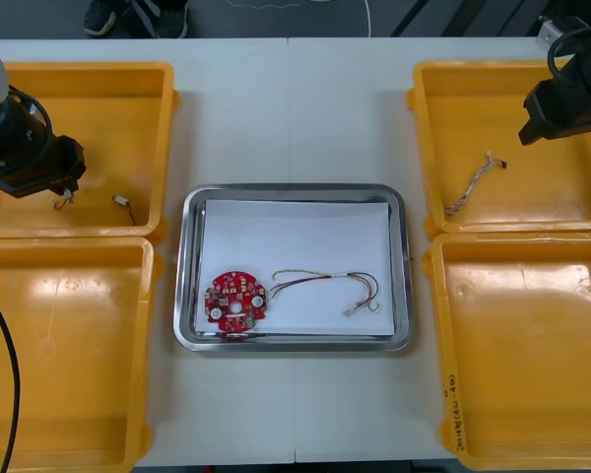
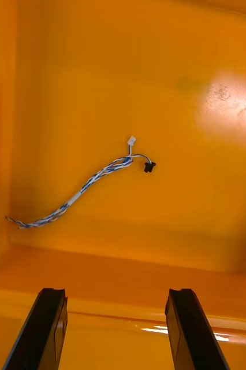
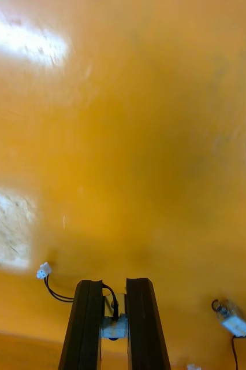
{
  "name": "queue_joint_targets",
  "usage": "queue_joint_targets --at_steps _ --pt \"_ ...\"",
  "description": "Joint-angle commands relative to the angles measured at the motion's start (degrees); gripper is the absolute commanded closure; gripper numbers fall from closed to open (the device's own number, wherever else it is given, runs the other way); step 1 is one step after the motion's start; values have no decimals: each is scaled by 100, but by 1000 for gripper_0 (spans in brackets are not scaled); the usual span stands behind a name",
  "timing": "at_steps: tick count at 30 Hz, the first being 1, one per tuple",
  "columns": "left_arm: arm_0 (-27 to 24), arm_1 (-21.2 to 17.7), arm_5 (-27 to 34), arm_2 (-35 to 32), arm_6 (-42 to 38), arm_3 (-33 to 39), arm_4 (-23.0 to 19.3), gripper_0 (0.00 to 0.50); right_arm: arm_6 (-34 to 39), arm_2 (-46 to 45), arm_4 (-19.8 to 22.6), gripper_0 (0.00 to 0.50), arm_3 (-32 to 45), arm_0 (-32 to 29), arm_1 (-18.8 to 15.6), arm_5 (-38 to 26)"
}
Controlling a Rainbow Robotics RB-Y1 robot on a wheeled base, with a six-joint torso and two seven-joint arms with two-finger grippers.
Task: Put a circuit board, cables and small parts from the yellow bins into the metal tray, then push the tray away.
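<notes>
Four yellow bins (image 1: pixel 69 325), one tray (image 1: pixel 294 189) holding one circuit board (image 1: pixel 236 303), one red-yellow cable (image 1: pixel 320 277), left tool (image 3: pixel 115 284) pinching one of two small parts (image 3: pixel 114 328), right tool (image 2: pixel 115 292) spread empty over one blue-white cable (image 2: pixel 94 179).

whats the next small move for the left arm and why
Probably open the left gripper and grip again in the far left yellow bin: it is shut on a small metal part with a black cable, which belongs in the shiny metal tray. Right gripper hovers open.

A light table (image 1: pixel 295 118) with a centre seam meets dark floor (image 1: pixel 276 18) beyond.
</notes>
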State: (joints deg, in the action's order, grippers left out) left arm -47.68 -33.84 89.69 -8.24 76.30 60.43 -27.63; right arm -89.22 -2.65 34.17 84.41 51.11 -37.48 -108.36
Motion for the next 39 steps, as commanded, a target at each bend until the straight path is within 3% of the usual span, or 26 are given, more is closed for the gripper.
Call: queue_joint_targets --at_steps 1,11,22,25,27,30,33,39 --pt "-110 0 -285 -125 70 206 170 500 633 -271 -165 0 -82 277 74 298" --pt "-119 36 -689 -117 131 206 355 500 1899 -376 -394 0 -434 268 320 773" --pt "-119 229 -751 -117 87 215 531 488 2919 -376 -491 0 -768 268 601 1019" --pt "-110 264 -777 -117 78 206 566 364 3033 -367 -561 0 -847 268 671 1063" --pt "-119 273 -768 -117 70 215 575 212 3086 -367 -605 0 -970 268 715 1072" --pt "-119 273 -768 -117 70 215 575 74 3130 -367 -631 0 -1119 268 751 1133" --pt "-119 264 -760 -117 70 215 575 14 3182 -367 -658 0 -1260 268 786 1177" --pt "-181 246 -549 -143 61 215 584 0 3244 -359 -675 0 -1471 207 838 1256"
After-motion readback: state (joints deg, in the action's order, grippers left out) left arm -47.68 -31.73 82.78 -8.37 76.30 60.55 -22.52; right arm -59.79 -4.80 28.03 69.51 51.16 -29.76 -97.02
